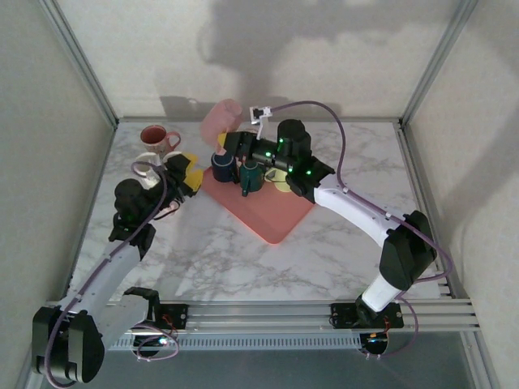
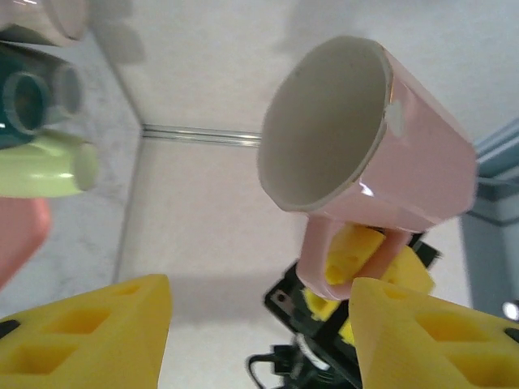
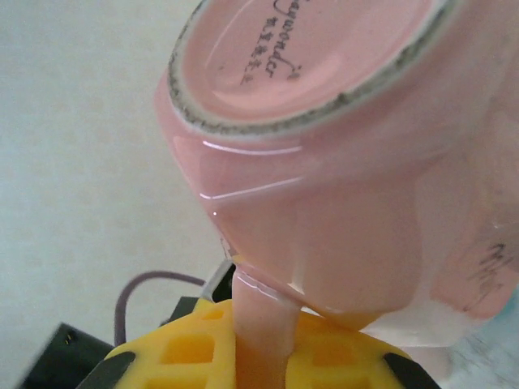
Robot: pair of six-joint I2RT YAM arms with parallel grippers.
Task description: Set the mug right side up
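The pink mug hangs in the air over the back of the table, tilted. My right gripper is shut on its handle. In the right wrist view the mug's base faces the camera, and the handle sits pinched between the yellow fingers of the right gripper. In the left wrist view the mug's white mouth faces the camera. My left gripper stands open to the left of the mug and lower, apart from it, with nothing between the fingers of the left gripper.
A pink mat lies mid-table with a dark blue mug, a teal mug and a light green mug on it. A red mug and a white mug stand at the back left. Walls enclose three sides.
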